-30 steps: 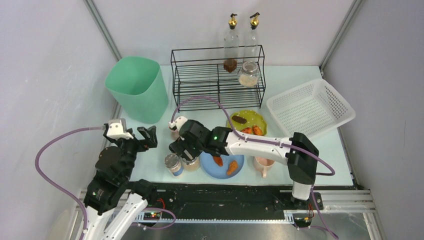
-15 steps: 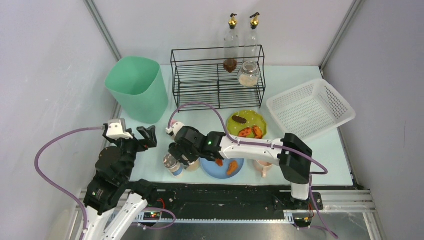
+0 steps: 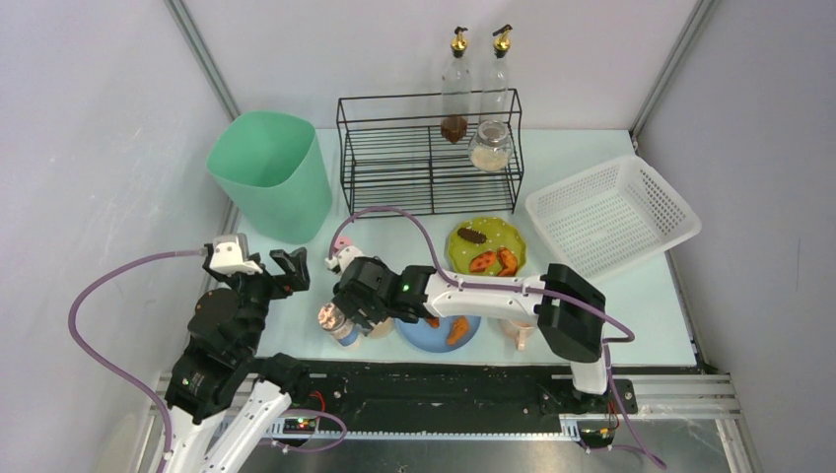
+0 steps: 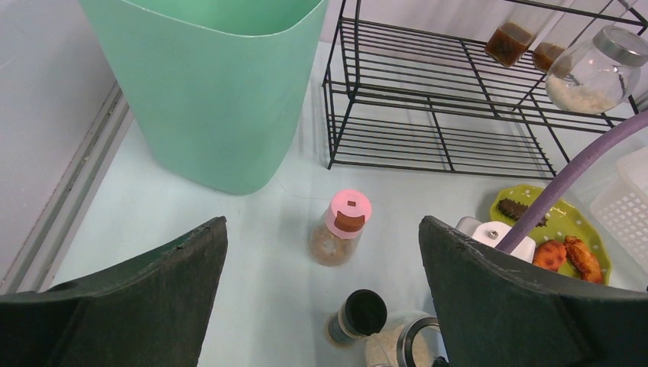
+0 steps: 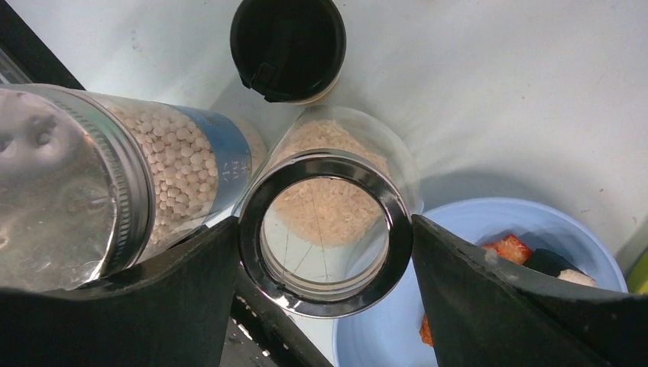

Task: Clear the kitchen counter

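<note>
Pale mint table [image 3: 656, 296] under every item. At its far side: a black wire rack [image 3: 429, 158], with 2 gold-capped bottles [image 3: 455, 84] [image 3: 499, 79] and a round glass jar [image 3: 491, 146] at the rack's right end. Left of the rack, a green bin [image 3: 268, 172]; right of it, a white slatted basket [image 3: 611, 212]. Mid-table, a yellow-green plate [image 3: 500, 230] with 3 pieces of food, and a pink-capped shaker [image 4: 340, 229], upright, apart from the rest.

Right arm [image 3: 493, 291] stretched leftward along the near edge. Right jaws closing on both sides of a grain jar [image 5: 325, 222], upright, chrome rim on top. Just beside it on 1 side, a bead jar [image 5: 176, 180] with blue label and metal lid; just beyond, a black-capped bottle [image 5: 289, 46]; on the other side, a blue plate [image 5: 474, 229] with food. Pink cup [image 3: 520, 330] near the blue plate.

Left jaws wide apart, holding nothing, fingers [image 4: 137, 298] raised above the table, facing the bin and the shaker.
</note>
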`<action>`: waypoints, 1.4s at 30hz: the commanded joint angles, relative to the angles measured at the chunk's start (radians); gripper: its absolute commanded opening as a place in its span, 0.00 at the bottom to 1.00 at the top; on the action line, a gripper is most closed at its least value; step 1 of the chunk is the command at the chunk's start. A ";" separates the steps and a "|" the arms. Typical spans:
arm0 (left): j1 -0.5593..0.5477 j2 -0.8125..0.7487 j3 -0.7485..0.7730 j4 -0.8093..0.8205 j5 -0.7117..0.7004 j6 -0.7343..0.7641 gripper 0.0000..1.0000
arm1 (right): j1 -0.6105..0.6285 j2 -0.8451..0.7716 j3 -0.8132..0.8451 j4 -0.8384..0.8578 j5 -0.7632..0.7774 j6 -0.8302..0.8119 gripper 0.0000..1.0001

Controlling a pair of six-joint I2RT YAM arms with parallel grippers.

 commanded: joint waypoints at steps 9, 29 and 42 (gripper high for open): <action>0.009 0.003 -0.010 0.021 0.003 -0.014 0.98 | 0.037 -0.005 0.043 0.009 0.104 -0.008 0.75; 0.008 0.002 -0.010 0.021 0.004 -0.014 0.98 | 0.024 -0.178 0.051 0.047 0.225 -0.058 0.14; 0.008 0.008 -0.010 0.020 0.012 -0.013 0.98 | -0.213 -0.327 0.152 0.047 0.191 -0.138 0.14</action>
